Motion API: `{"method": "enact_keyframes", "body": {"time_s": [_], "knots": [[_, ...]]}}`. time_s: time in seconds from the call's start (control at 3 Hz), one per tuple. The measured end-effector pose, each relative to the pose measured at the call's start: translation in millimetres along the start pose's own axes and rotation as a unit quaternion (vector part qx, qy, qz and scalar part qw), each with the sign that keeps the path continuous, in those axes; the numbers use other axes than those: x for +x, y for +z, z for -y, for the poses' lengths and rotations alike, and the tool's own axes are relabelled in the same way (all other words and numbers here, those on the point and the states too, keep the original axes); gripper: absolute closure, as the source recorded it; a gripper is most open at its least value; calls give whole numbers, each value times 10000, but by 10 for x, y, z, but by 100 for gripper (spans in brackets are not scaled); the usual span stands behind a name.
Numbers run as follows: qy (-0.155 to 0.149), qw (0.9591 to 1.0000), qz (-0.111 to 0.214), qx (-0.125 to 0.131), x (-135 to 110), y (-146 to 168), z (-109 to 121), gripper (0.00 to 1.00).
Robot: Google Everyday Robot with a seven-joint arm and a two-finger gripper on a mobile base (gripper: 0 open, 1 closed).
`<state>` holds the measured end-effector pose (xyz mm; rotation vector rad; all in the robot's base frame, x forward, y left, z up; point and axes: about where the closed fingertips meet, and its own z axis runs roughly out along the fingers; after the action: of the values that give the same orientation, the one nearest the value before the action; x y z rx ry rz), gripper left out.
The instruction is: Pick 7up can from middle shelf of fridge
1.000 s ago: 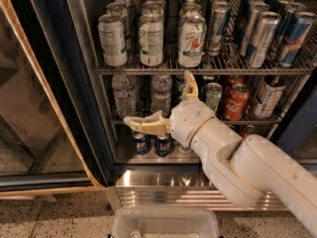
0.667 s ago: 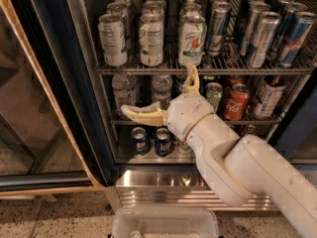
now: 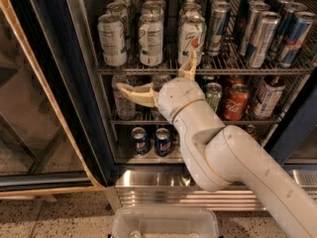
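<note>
– Over on the left, the large display fridge with its dark blue-black frame has its glass door swung wide. What's on the silver wire-grid middle shelf?

– Front row, a pair of white cans, then our target: the white 7up can with green print, upright at the rack's front edge, just beside them. Slim blue-and-silver cans fill the right side.

– And the claw?

– The cream two-finger gripper hangs in front of the shelf's rail, below the can row, spread wide and holding nothing. One finger points left. The other points up and overlaps the 7up can's base from here, though I can't tell whether it touches.

– So how to play it?

– I'd raise the wrist to mid-can height, roll it so the fingers straddle the can's sides, then push in level. The gap on the left looks tight, so slip that finger in without nudging the neighbour. Clamp on the body, lift just clear of the wire, draw straight out.
</note>
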<state>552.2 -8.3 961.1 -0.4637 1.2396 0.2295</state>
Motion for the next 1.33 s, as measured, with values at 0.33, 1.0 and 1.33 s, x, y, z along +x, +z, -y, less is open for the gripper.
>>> {"method": "enact_keyframes", "body": {"time_s": [0.33,1.0,1.33], "knots": [[-5,9998,-68,175,-19,182,64,0],[21,9999,32,102,-17,248,6,0],[41,9998,168,73,-28,330,-45,0]]}}
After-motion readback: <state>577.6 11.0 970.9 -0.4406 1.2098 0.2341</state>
